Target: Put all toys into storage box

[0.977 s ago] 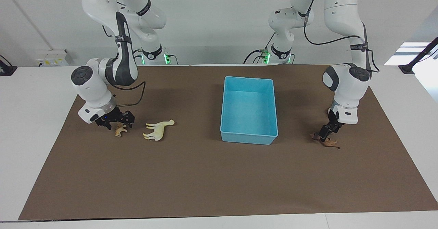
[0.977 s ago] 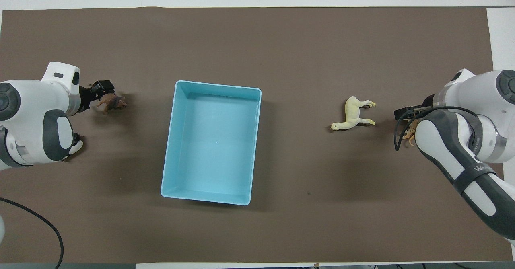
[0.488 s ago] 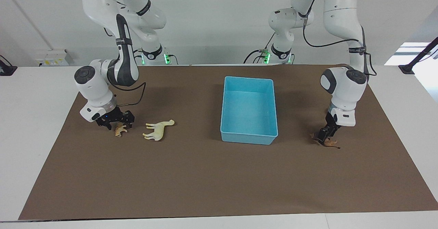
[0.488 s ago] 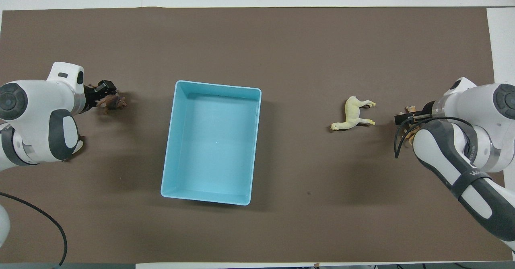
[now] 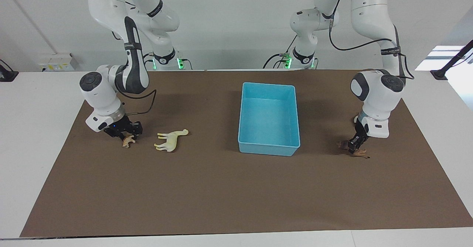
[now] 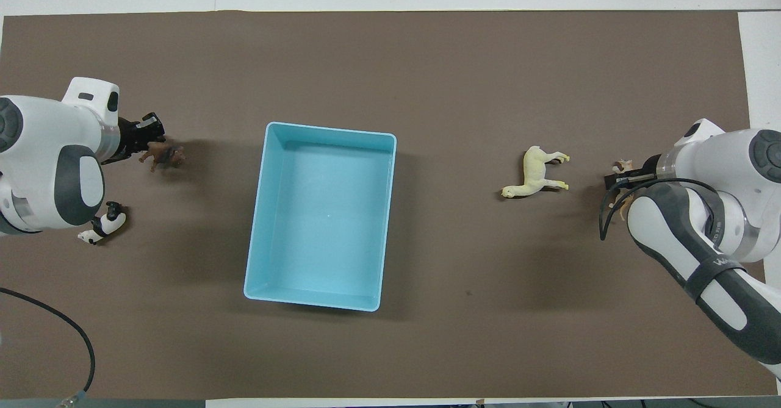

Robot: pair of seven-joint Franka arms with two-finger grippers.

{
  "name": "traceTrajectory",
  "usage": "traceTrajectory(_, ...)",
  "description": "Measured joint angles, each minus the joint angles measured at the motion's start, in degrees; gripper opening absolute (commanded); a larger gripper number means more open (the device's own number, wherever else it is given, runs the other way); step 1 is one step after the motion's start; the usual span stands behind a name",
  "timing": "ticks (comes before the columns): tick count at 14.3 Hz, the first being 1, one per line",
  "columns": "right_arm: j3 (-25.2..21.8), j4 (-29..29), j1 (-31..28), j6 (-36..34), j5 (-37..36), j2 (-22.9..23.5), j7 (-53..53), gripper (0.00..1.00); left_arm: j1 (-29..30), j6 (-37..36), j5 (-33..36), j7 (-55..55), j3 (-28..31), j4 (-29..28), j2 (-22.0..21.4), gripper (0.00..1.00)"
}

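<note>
The light blue storage box (image 5: 269,150) stands mid-table with nothing in it; in the overhead view (image 6: 317,301) its floor is bare. My right gripper (image 5: 123,131) is down at the tan-orange spotted toy (image 5: 128,140), which is partly hidden under the arm in the overhead view (image 6: 622,166). The cream long-necked toy (image 5: 170,140) lies beside it, toward the box. My left gripper (image 5: 356,142) is down at the dark brown toy (image 5: 354,151), also seen from overhead (image 6: 163,155). The black-and-white panda (image 6: 100,228) lies by the left arm, nearer to the robots.
A brown mat (image 5: 221,195) covers the table; white table shows around it. A black cable (image 6: 73,335) loops over the mat's corner near the left arm's base.
The left arm shifted toward its end of the table, and the dark brown toy shifted a little with it, uncovering the panda from above. The right gripper drew closer over the spotted toy.
</note>
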Motion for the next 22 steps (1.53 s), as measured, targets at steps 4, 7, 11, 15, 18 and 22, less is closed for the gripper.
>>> traceTrajectory(4,0.0,1.0,0.0,0.0,0.0,0.0,0.0,0.00,-2.0,-14.8,-3.1,-1.9,-0.6,10.0,-0.6,0.20)
traceTrajectory(7,0.2,5.9,0.2,-5.1,0.0,-0.1,0.4,0.00,-6.6,-25.9,-3.7,-9.8,-1.5,16.4,-2.7,0.20)
traceTrajectory(11,0.5,18.3,5.6,-17.1,0.1,-0.4,9.6,0.00,-16.7,-31.5,-3.8,-23.4,-3.3,16.6,-7.0,0.24)
traceTrajectory(15,0.8,24.2,14.4,-21.6,0.1,-0.4,25.4,0.00,-24.9,-29.7,-3.8,-28.8,-3.5,7.8,-10.1,0.75)
traceTrajectory(18,0.8,24.5,19.1,-21.5,0.1,0.1,34.8,0.00,-26.5,-23.7,-3.8,-28.8,-3.4,-0.8,-13.2,1.00)
traceTrajectory(22,0.8,24.6,23.6,-20.6,1.9,0.5,44.7,0.00,-24.8,-24.7,-3.6,-23.9,-2.3,-2.1,-16.6,1.00)
